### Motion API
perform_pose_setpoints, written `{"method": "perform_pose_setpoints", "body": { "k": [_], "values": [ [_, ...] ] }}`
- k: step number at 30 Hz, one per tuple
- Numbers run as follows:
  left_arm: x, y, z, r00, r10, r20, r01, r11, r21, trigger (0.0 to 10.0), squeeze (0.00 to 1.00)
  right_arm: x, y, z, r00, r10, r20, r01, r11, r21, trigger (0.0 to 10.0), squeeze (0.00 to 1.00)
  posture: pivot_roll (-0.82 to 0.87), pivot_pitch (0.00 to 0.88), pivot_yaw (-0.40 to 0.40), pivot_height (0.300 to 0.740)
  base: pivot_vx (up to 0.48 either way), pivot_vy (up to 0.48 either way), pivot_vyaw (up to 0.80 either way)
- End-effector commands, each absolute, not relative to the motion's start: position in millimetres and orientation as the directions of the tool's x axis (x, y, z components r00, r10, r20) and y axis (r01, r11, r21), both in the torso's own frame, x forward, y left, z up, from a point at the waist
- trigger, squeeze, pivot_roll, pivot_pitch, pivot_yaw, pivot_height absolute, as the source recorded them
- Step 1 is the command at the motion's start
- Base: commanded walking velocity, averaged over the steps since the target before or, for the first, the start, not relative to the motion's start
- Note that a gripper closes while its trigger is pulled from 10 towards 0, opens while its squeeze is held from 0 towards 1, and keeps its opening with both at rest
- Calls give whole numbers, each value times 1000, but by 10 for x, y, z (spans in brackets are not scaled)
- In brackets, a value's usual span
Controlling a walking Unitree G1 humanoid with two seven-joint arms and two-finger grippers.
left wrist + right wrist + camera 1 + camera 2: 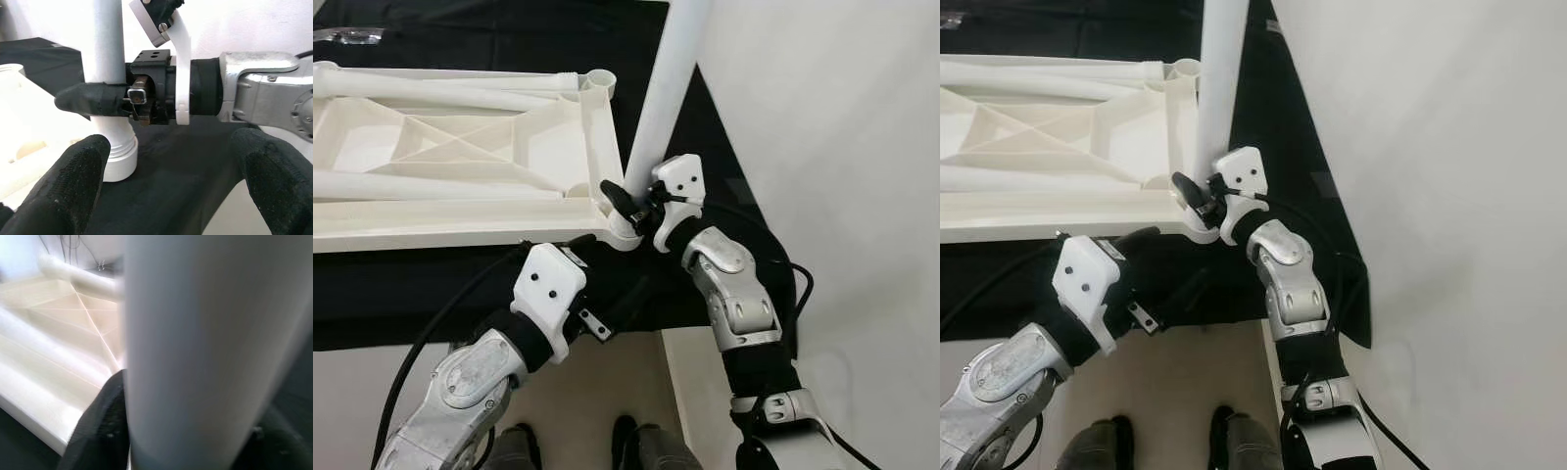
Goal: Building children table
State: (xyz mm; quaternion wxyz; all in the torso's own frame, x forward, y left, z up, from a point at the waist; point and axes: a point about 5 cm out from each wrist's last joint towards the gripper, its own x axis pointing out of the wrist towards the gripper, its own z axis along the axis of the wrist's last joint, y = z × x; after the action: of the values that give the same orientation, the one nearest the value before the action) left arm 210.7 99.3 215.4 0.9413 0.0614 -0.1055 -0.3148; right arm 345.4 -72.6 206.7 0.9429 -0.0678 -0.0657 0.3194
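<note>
**White plastic leg going into the near corner**

White plastic tabletop (460, 157) lies underside up on the black cloth (724, 127) so its corner sockets face me. My right fingers (628, 201) are clamped round one upright leg (661, 98), low down, steadying it in the near right socket (625, 233). My left fingers (161, 186) are spread wide and empty, just beside that joint. I count four legs: one standing, three lying across the tabletop (431, 93), (421, 184). One far socket (600, 80) gapes unfilled.
</note>
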Motion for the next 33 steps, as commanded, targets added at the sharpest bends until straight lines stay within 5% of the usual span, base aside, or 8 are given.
{"method": "perform_pose_setpoints", "body": {
  "k": [1, 9, 10, 17, 27, 28, 29, 33],
  "values": [
    [2099, 998, 2133, 779, -608, 154, 584, 792, 175, 10000, 0, 3430, -703, 1766, 767, 637, -78, -641, 755, -138, 10000, 867, 75, 232, -150, 740, 0, 0, 0],
    [2098, 977, 2120, 775, -614, 151, 592, 788, 169, 10000, 0, 3387, -561, 2124, 529, 848, -13, -829, 514, -221, 10000, 1000, 72, 238, -147, 740, 0, 0, 0],
    [2099, 970, 2121, 774, -615, 152, 593, 787, 168, 10000, 0, 3372, -552, 2227, 429, 904, -1, -873, 414, -258, 10000, 0, 76, 239, -152, 740, 0, 0, 0],
    [2114, 997, 2141, 783, -602, 159, 578, 797, 175, 10000, 0, 3376, -601, 2514, 87, 993, -75, -928, 54, -369, 10000, 0, 96, 237, -155, 740, 0, 0, 0],
    [2100, 1010, 2140, 786, -599, 154, 574, 799, 178, 10000, 0, 3439, -663, 2608, -58, 984, -167, -930, -115, -349, 10000, 0, 113, 245, -160, 740, 0, 0, 0],
    [2097, 1015, 2136, 787, -598, 152, 573, 800, 179, 10000, 0, 3441, -683, 2593, -85, 977, -195, -930, -148, -337, 8941, 0, 114, 246, -162, 740, 0, 0, 0],
    [2095, 1017, 2133, 788, -597, 151, 572, 801, 178, 10000, 0, 3442, -699, 2580, -102, 973, -208, -931, -167, -325, 0, 0, 113, 248, -161, 740, 0, 0, 0],
    [2091, 1017, 2131, 788, -597, 151, 572, 801, 178, 10000, 0, 3454, -722, 2542, -127, 967, -221, -932, -193, -308, 0, 0, 113, 249, -160, 740, 0, 0, 0]
  ]
}}
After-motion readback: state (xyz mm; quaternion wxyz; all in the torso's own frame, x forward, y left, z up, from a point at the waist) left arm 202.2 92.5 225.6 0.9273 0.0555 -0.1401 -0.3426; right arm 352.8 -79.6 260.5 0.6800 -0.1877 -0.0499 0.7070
